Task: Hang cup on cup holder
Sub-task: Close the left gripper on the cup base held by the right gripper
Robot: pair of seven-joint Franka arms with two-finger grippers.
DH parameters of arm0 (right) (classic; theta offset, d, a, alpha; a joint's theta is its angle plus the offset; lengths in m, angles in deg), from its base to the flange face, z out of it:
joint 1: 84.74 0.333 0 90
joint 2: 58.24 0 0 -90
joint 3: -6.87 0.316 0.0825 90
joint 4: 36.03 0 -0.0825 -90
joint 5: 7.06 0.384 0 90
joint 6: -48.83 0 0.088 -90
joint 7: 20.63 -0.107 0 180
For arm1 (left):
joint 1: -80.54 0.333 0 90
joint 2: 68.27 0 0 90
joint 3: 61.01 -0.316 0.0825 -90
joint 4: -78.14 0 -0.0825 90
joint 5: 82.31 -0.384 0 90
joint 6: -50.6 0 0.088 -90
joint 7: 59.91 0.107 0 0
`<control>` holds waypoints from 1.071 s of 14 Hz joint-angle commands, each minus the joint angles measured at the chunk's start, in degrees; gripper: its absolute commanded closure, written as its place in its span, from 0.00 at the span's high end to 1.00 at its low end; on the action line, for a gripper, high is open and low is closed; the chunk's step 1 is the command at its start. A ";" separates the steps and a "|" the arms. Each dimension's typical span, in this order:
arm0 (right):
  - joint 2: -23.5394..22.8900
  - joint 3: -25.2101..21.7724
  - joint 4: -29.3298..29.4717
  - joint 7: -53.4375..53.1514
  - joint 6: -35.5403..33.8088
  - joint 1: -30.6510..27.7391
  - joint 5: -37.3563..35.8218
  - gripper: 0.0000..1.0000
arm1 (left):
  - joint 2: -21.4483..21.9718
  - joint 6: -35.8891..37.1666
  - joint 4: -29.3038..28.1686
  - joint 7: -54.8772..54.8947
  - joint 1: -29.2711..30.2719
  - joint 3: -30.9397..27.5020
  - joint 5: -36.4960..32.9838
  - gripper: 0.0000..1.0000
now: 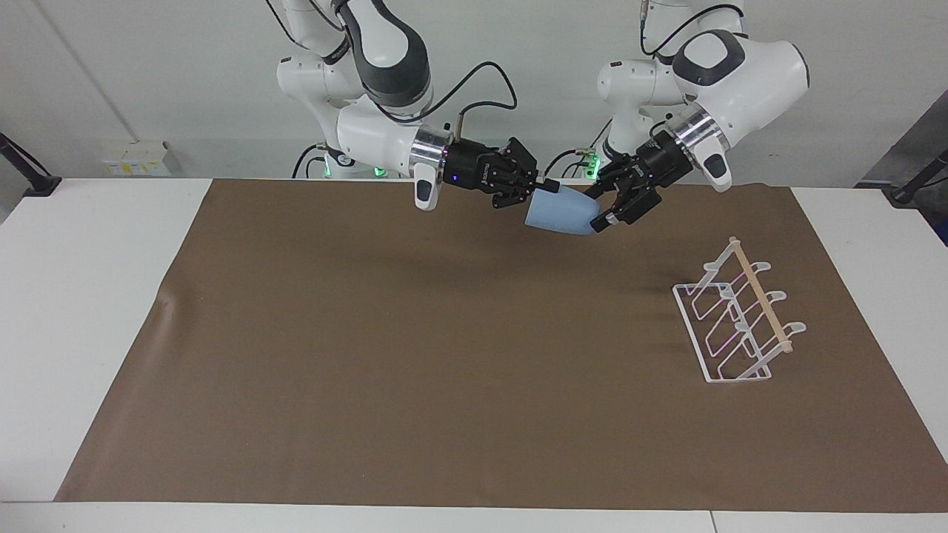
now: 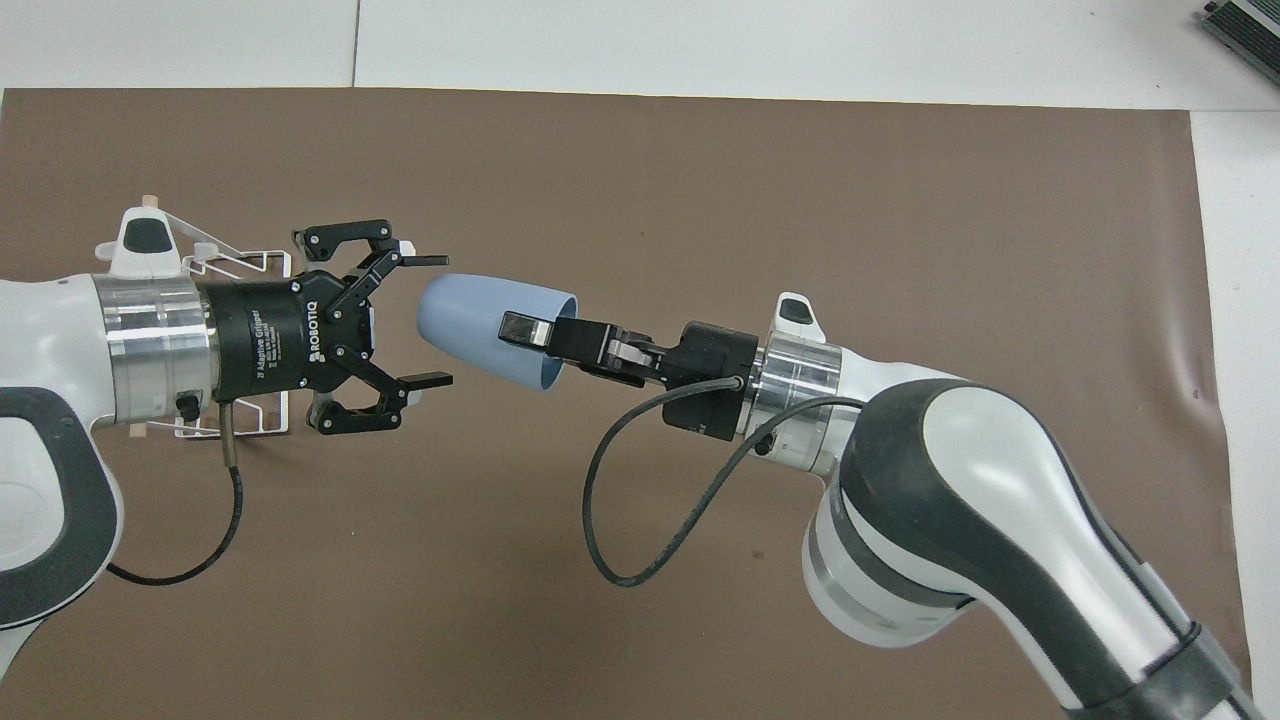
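The light-blue cup (image 1: 559, 213) hangs in the air on its side over the part of the brown mat nearest the robots. My right gripper (image 1: 543, 186) is shut on the cup's rim, one finger inside and one outside (image 2: 524, 328). The cup (image 2: 480, 322) points its base at my left gripper (image 2: 432, 320), which is open, with its fingertips straddling the base and not closed on it. The left gripper (image 1: 598, 209) comes at the cup from the left arm's end. The white wire cup holder (image 1: 737, 318) with its wooden rod stands on the mat at that end, partly hidden under the left arm in the overhead view (image 2: 240, 262).
A brown mat (image 1: 415, 355) covers most of the white table (image 1: 89, 296). A grey device (image 2: 1240, 25) shows at the corner of the overhead view, off the mat.
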 commanded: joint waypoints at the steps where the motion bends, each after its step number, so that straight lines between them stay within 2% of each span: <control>1: 0.55 1.32 0.12 -0.66 1.30 -0.97 1.55 0.00 | -0.01 -1.05 -0.09 1.01 -0.43 0.12 0.64 1.00; 3: 0.55 1.32 0.12 -0.74 1.30 -0.97 1.64 0.00 | -0.54 -1.06 1.22 1.28 -0.61 0.56 0.38 1.00; 8: 0.55 1.32 0.12 -0.74 1.39 -0.97 1.64 0.00 | -0.54 -0.71 1.22 11.29 -2.19 0.56 -2.16 1.00; 11: 0.55 1.32 0.12 -0.74 1.39 -0.97 1.64 0.00 | -0.89 -0.35 1.75 13.40 -2.19 0.56 -5.42 1.00; 15: 0.55 1.23 0.12 -0.74 1.39 -0.97 1.64 0.00 | -1.68 -1.31 3.25 14.46 -3.24 0.65 -6.47 1.00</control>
